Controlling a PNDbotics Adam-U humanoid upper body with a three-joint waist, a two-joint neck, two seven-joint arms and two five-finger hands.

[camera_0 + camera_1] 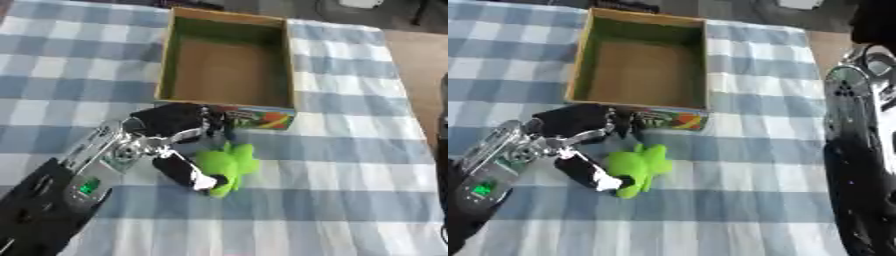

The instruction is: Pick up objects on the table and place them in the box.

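Observation:
A bright green soft toy (231, 164) lies on the checked cloth just in front of the box. The open cardboard box (290, 60) has green inner walls, a bare brown floor and a colourful print on its front. My left hand (171, 124) reaches in from the lower left and brackets the toy. Its thumb (185, 171) touches the toy's lower left side. Its fingers (213, 125) stand spread above the toy, close to the box front, not closed on it. My right arm (857, 150) fills the right edge of the right eye view; its hand is not distinguishable.
A blue and white checked cloth (350, 210) covers the table. The table's right edge (404, 80) borders brown floor. Dark objects stand beyond the far edge.

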